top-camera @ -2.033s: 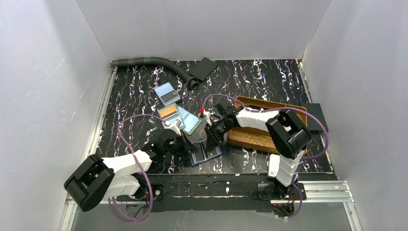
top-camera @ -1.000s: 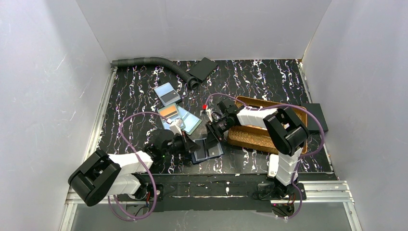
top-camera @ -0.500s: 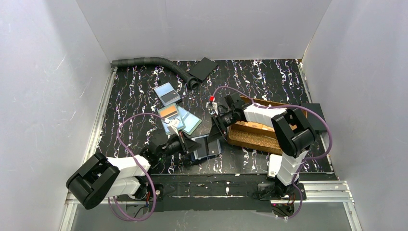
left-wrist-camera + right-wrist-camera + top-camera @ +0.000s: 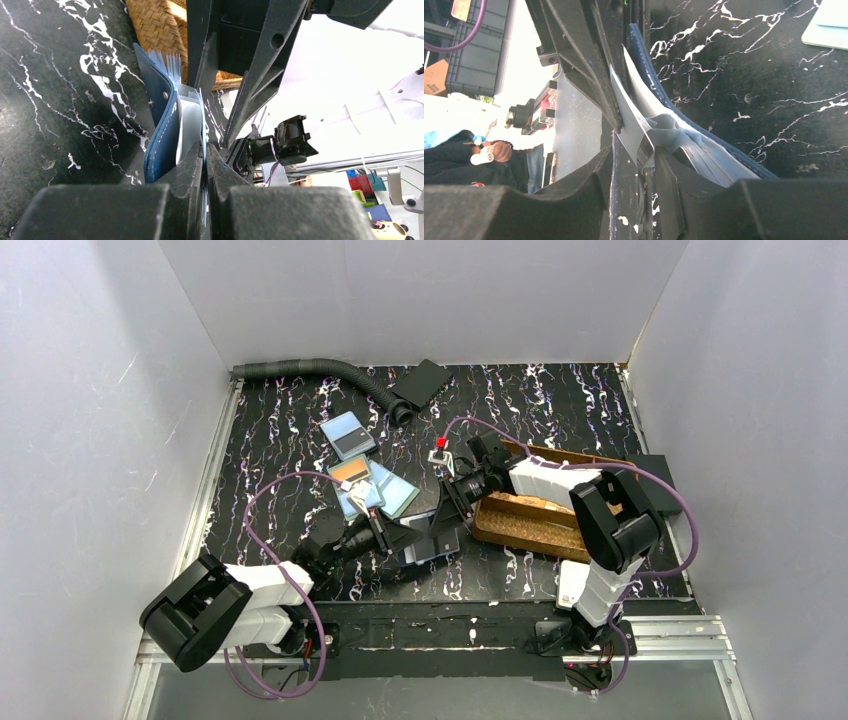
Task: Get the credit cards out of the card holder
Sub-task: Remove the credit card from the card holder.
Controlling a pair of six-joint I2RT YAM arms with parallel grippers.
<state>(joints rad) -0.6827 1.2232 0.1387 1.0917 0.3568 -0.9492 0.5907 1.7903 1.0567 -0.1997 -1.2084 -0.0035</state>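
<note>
The navy card holder [image 4: 432, 543] is propped off the mat between my two grippers, its clear sleeve pages fanned out. My left gripper [image 4: 403, 536] is shut on a thin clear sleeve page at the holder's open side, beside the navy cover [image 4: 160, 130]. My right gripper [image 4: 447, 518] reaches in from the tray side. In the right wrist view its jaws stand partly apart around the cover's edge and a folded sleeve [image 4: 646, 142]. Open card holders with cards in them lie on the mat: blue-grey [image 4: 348, 435], orange [image 4: 350, 472] and teal [image 4: 392, 495].
A brown woven tray [image 4: 545, 527] sits just right of the holder, under the right arm. A grey ribbed hose [image 4: 310, 368] and a flat black rectangle [image 4: 420, 382] lie at the back. A black box [image 4: 655, 485] is at the right wall.
My left gripper has risen, staying shut. The holder has been lifted and tipped between the grippers. The right wrist has drawn back toward the tray.
</note>
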